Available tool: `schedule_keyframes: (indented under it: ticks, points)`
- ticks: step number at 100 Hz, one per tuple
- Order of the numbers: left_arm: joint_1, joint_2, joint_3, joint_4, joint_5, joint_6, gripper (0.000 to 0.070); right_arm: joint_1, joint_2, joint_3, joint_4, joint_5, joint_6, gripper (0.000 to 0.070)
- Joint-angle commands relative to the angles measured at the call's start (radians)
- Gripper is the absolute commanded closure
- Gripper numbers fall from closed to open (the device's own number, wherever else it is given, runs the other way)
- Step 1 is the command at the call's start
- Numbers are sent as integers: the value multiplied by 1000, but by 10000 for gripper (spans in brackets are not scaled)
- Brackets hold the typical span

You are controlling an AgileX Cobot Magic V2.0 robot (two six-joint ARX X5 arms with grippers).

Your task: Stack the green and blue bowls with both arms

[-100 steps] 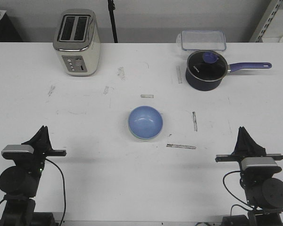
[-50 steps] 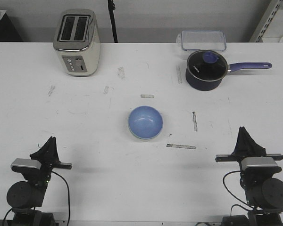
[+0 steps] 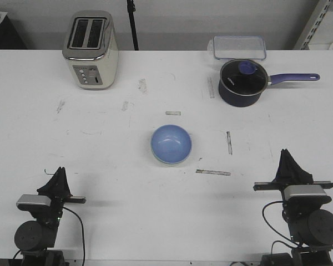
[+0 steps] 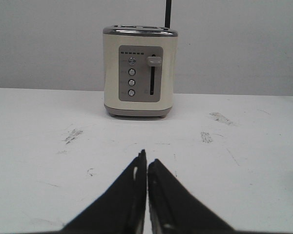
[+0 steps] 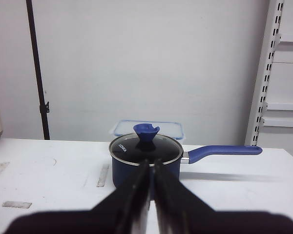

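The light blue bowl [image 3: 171, 143] sits upright in the middle of the table. A thin pale green edge [image 3: 162, 161] shows under its near rim, so the green bowl seems to lie beneath it, mostly hidden. My left gripper [image 3: 59, 172] is shut and empty near the table's front left, well apart from the bowls; it also shows in the left wrist view [image 4: 146, 160]. My right gripper [image 3: 287, 154] is shut and empty at the front right; it also shows in the right wrist view [image 5: 150, 163]. Neither wrist view shows the bowls clearly.
A cream toaster [image 3: 91, 50] stands at the back left and shows ahead of the left gripper [image 4: 140, 70]. A dark blue lidded saucepan [image 3: 242, 82] with a long handle and a clear lidded box [image 3: 238, 46] stand at the back right. Tape strips [image 3: 213, 172] lie near the bowls.
My left arm has drawn back toward the table's near edge and sunk lower, gripper still shut. The right arm and the bowls have not moved.
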Motion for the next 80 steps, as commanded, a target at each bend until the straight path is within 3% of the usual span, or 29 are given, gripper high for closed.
schedule_keyframes:
  ticks: [1, 80]
  points:
    - [7, -13, -20, 24, -6, 8, 698, 1, 0, 8, 13, -1, -4, 691]
    - [26, -13, -45, -6, 6, 5, 697, 1, 0, 8, 13, -1, -4, 691]
